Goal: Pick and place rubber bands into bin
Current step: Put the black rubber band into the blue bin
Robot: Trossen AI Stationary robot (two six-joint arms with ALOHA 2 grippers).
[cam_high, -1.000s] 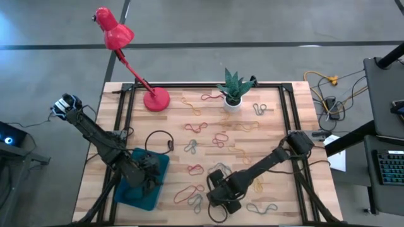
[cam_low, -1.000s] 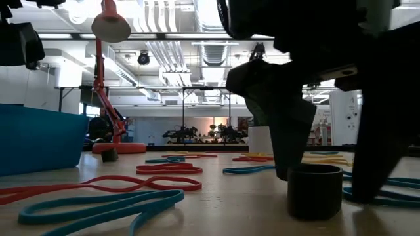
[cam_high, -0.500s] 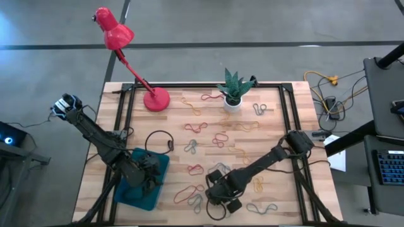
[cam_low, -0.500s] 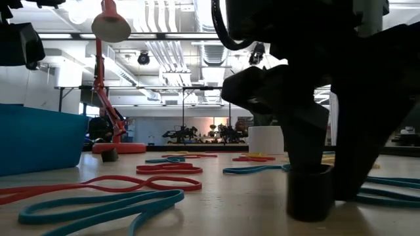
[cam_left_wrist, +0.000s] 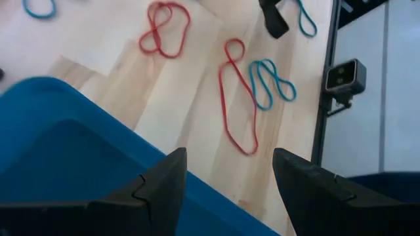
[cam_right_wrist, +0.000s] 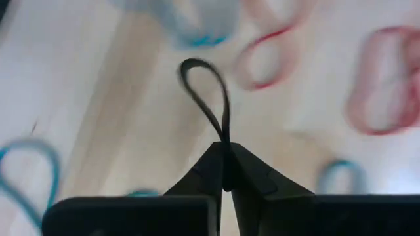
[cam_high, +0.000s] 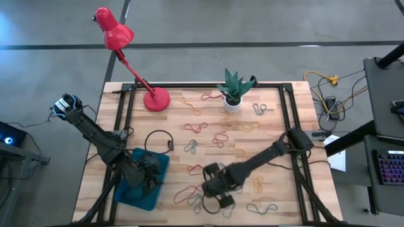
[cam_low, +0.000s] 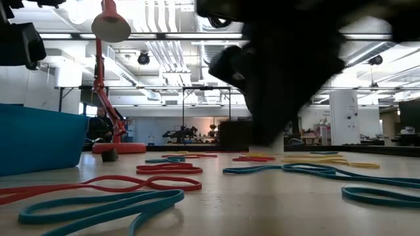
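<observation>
The wooden surface (cam_high: 265, 139) carries the teal bin (cam_high: 129, 193) at its near left corner, with rubber bands (cam_high: 208, 135) strewn to the right of the bin and beyond it. The left tool (cam_left_wrist: 226, 190) hangs over the bin, fingers spread and empty. Just right of the bin, the right tool (cam_right_wrist: 226, 172) is pinched shut on a dark band (cam_right_wrist: 207, 98), lifted off the wood. This looks like the carry step: next it needs to swing across toward the bin and hand the band to the left tool.
</observation>
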